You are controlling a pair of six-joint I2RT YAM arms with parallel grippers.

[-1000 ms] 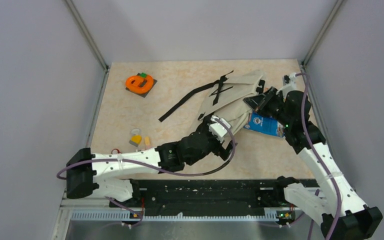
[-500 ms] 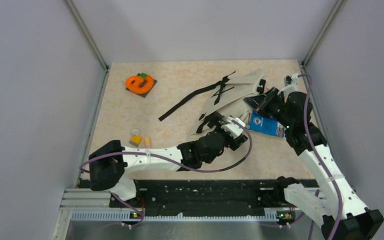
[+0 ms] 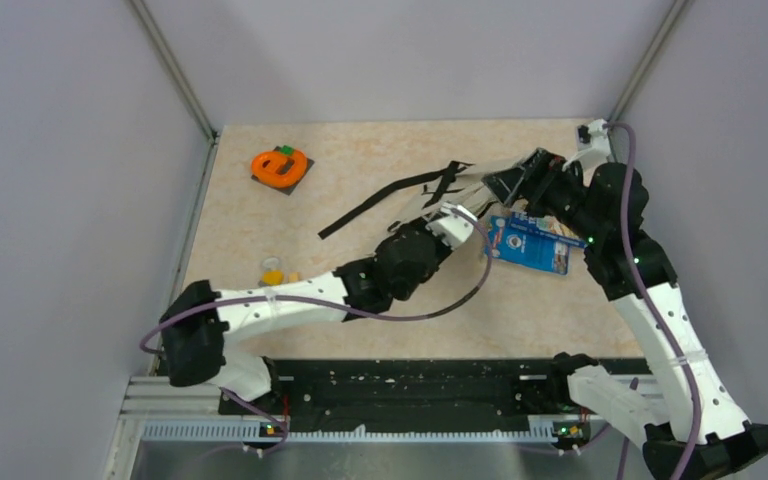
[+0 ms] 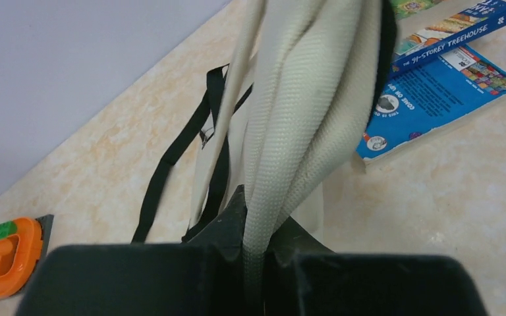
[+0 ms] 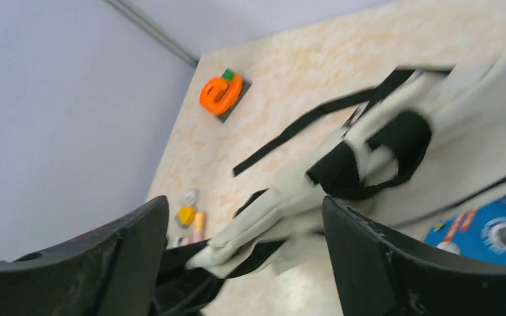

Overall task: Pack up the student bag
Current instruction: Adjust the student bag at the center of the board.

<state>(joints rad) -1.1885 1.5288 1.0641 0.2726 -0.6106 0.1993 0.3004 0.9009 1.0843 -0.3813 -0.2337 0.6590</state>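
Holding the student bag [image 3: 472,192] up off the surface [image 3: 360,150] looks like the step in hand, so the mouth can be opened for the blue book [image 3: 530,243] lying just near and right of it. In the top view the left gripper [image 3: 457,215] grips the bag's near edge and the right gripper [image 3: 508,183] sits at its far right end. The pull should be gentle and apart, so the cloth neither slips nor drags the book. The left wrist view shows the left gripper [image 4: 253,255] pinched tight on a fold of cream cloth [image 4: 303,99], with the book [image 4: 435,92] beyond. In the right wrist view the right gripper [image 5: 240,210] stands wide apart, clamping nothing that I can see. Compared with half a second ago, both grippers are farther back, the bag is bunched and raised, and the book lies more uncovered.
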